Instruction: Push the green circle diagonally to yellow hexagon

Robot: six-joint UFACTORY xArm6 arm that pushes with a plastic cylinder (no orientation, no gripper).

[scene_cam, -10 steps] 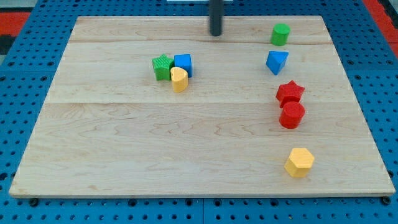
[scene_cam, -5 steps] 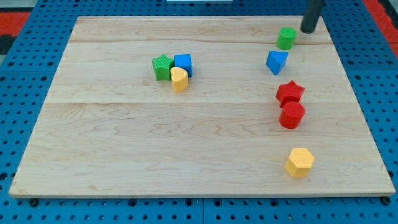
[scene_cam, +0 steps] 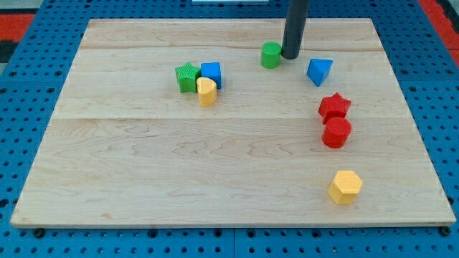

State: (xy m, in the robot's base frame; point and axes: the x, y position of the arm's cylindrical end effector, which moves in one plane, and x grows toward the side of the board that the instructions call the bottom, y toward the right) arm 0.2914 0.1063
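My tip (scene_cam: 290, 56), the dark rod's lower end, sits upper centre of frame, touching the right side of the green circle block (scene_cam: 270, 55). No hand here, just a rod; it holds nothing. The light wooden board (scene_cam: 179, 172) lies on a blue pegboard. Yellow hexagon block (scene_cam: 346, 187) is at lower right, well apart from the green circle. Blue triangular block (scene_cam: 319, 71) is just right of tip. Red star block (scene_cam: 334, 106) & red cylinder block (scene_cam: 336, 132) touch, right of centre. Upper left: green star block (scene_cam: 186, 77), blue cube (scene_cam: 211, 72), small yellow block (scene_cam: 206, 92), clustered & touching.
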